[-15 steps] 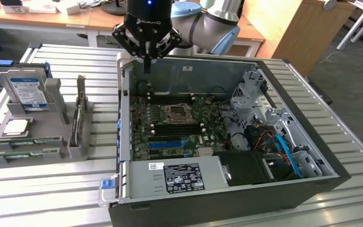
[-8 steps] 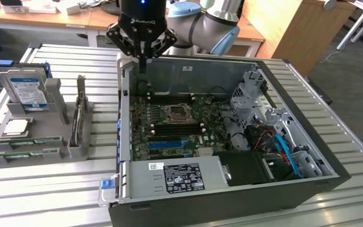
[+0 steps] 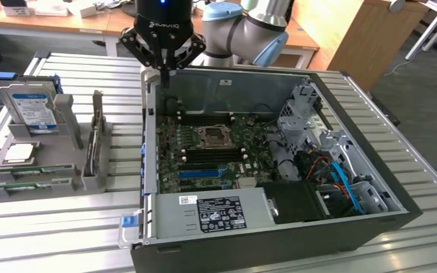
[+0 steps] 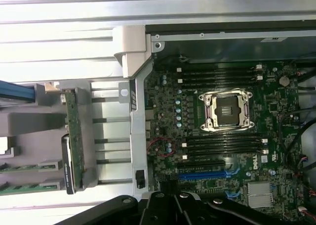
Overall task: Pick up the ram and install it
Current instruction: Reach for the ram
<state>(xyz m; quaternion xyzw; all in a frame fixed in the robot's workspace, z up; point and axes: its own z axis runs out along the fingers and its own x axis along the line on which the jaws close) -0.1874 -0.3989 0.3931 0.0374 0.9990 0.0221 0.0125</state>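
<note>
Hand, black, above boxy dark case

Robotics lab or workshop, ribbed metal worktable, open desktop computer case on it, grey parts fixture beside, wooden desks behind, blue-jointed robot arm.

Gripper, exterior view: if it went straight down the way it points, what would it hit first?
Likely the rim of the computer case wall on the exterior view's left, near its far corner; depth is unclear, so the gripper might instead pass inside onto the motherboard.
</note>
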